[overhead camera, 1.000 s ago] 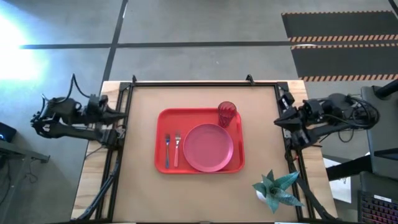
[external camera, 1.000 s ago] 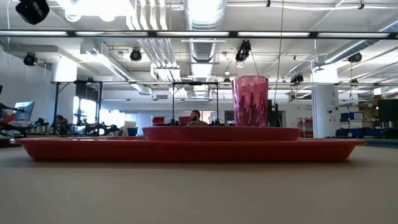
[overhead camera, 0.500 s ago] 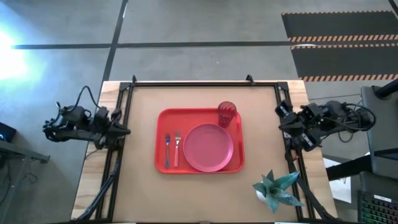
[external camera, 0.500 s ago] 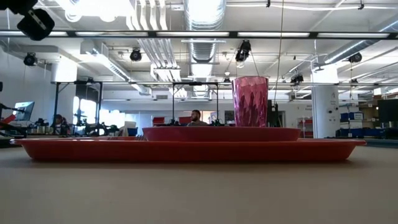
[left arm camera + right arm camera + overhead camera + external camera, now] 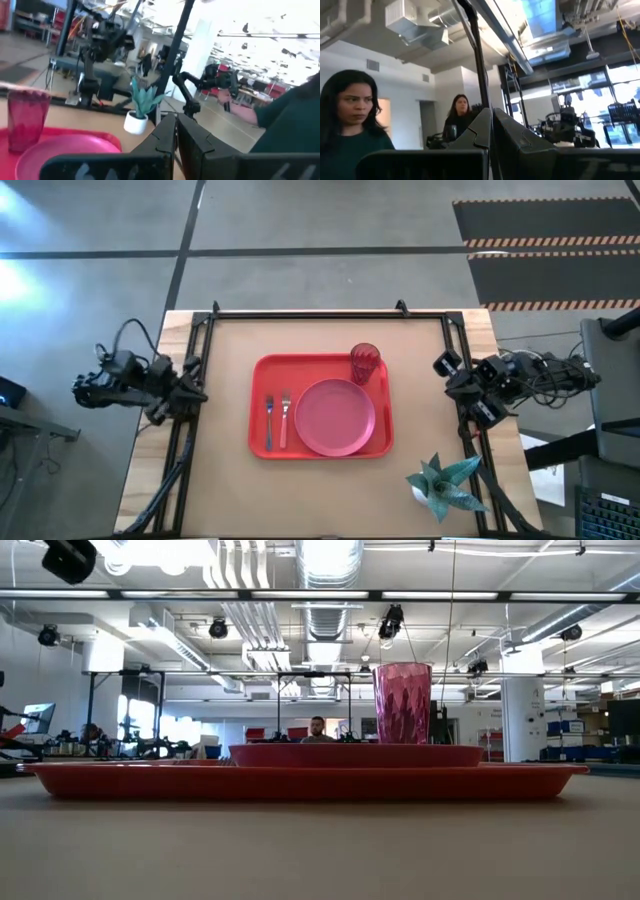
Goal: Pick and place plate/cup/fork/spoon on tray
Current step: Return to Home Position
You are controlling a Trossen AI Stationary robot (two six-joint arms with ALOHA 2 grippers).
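Item: tray, counter centre, carries plate, cup at 1 o'clock, fork, spoon at 9 o'clock. Left claw, right claw: pinched shut, empty (parked at edges). Advice: retract clear.

From table height, the tray rim is hiding my fork and spoon almost completely, and the plate is showing only its edge. My left wrist camera is showing the whole cup near the frame's side, and my own hand is covering part of the plate there. From above, the fork tines are just large enough to make out.
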